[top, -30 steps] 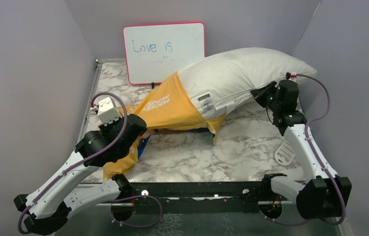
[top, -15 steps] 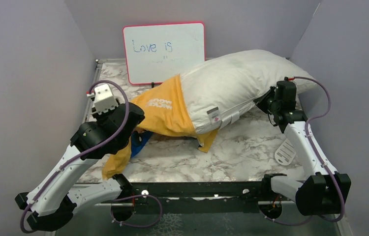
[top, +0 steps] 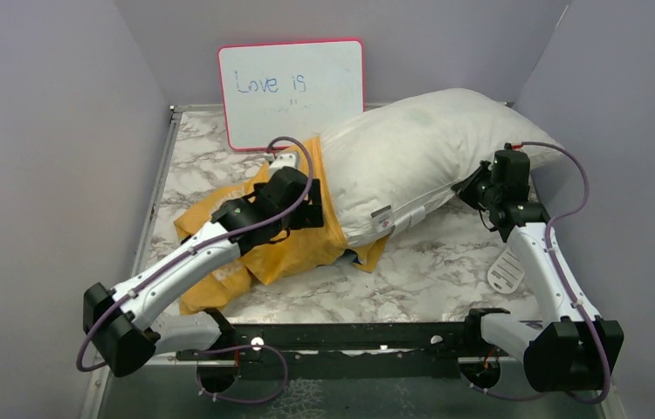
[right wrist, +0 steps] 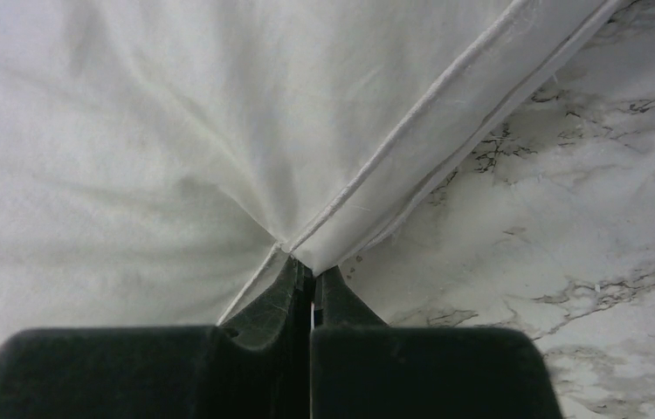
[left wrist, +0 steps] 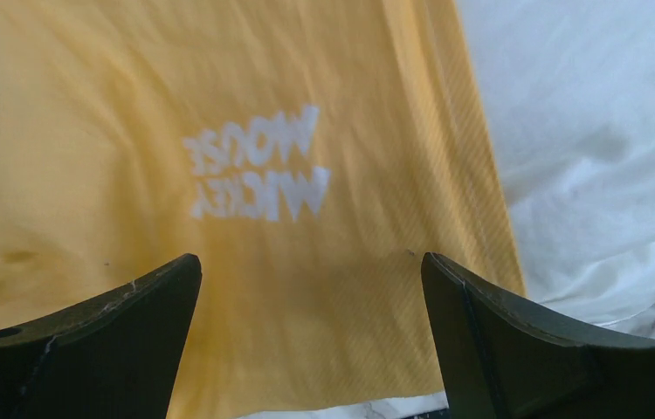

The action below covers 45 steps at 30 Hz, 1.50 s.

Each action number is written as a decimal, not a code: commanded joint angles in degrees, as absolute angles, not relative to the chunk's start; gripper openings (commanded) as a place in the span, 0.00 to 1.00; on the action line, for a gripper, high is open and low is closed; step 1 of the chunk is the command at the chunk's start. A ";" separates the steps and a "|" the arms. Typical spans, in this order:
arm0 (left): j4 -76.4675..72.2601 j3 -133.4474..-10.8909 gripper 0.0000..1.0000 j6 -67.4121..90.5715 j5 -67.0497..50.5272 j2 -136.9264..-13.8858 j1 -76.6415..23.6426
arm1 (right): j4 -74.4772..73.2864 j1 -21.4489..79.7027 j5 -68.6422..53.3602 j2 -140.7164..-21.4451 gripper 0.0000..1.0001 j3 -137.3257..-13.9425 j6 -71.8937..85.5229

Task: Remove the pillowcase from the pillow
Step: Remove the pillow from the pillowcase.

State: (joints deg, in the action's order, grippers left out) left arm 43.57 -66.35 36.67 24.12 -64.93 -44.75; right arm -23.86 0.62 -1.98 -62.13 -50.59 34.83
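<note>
While the right gripper [right wrist: 311, 278] clamps shut on the piped seam of the white pillow [top: 420, 148], the left gripper [left wrist: 306, 266] hangs with its jaws spread wide just above the yellow-orange pillowcase [left wrist: 254, 175], holding nothing. The pillow's long axis runs from the middle of the marble table [top: 446, 262] toward its far right corner. The pillowcase covers only the pillow's left end and trails in a heap toward the near left corner. With the left arm nearer the cover, the next pull likely runs leftward along that axis, away from the right arm's hold.
</note>
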 commanded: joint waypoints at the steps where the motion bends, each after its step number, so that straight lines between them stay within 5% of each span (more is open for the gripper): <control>1: 29.09 -58.43 0.99 43.27 4.55 -64.61 -44.78 | -22.81 0.35 -3.81 -60.51 0.01 -51.95 33.42; 7: 22.87 -52.58 0.99 31.94 3.06 -54.32 -44.77 | -22.86 0.35 -4.71 -63.04 0.01 -53.31 32.70; 12: 22.53 -49.17 0.99 20.96 -12.61 -49.28 -44.75 | -21.89 0.33 -6.30 -65.36 0.01 -54.16 32.74; 22: 26.07 -46.47 0.97 21.77 -15.22 -65.33 -44.83 | -21.99 0.35 -6.20 -68.15 0.02 -57.64 31.94; 26: 33.27 -46.74 0.74 25.22 -6.38 -68.58 -45.00 | -23.93 0.35 -3.95 -70.08 0.02 -60.64 31.77; 33: 45.11 -47.62 0.03 34.58 19.02 -60.30 -44.27 | -24.18 -0.59 -3.58 -71.10 0.01 -63.51 32.90; 41: 37.80 -47.29 0.00 31.91 14.52 -56.73 -43.23 | -23.98 -1.22 -4.72 -70.80 0.01 -63.90 32.92; 45: 43.86 -48.56 0.00 38.17 22.02 -53.74 -38.81 | -24.62 -1.81 -4.40 -70.47 0.01 -63.94 32.65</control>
State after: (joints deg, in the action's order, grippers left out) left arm 39.42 -46.59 33.50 13.45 -57.52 -43.24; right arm -27.40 -0.34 -5.87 -71.53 -60.71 32.95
